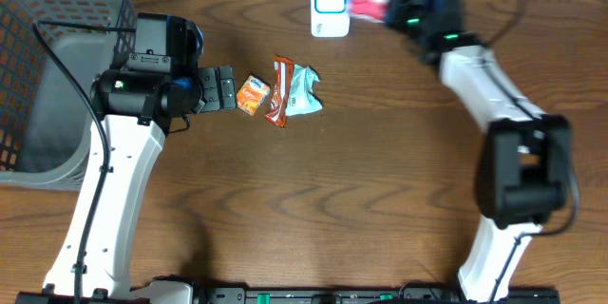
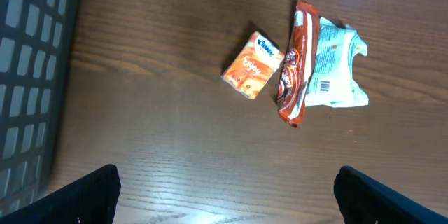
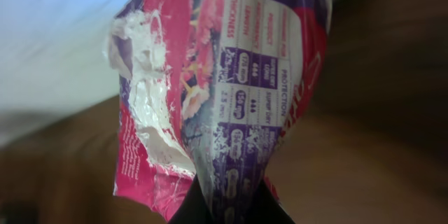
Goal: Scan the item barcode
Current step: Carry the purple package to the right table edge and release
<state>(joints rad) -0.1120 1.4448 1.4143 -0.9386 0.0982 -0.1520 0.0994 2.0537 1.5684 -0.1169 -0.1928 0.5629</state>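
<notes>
- Pink-and-purple packet [image 3: 238, 98] filling right wrist view, crumpled, printed panel toward lens; lower end pinched in right gripper [image 3: 231, 210], jaws closed on it.
- From overhead: same packet blurred, at far edge of table [image 1: 332, 199], just right of white scanner [image 1: 330, 5]; contact with scanner unclear.
- Left gripper [image 1: 223, 88] spread wide, holding nothing, over bare wood just left of orange tissue pack [image 1: 252, 95].
- Right of tissue pack: red-brown bar wrapper [image 1: 278, 92], touching pale teal packet [image 1: 304, 92] on its far side.
- Grey mesh basket [image 1: 57, 57] at far left.
</notes>
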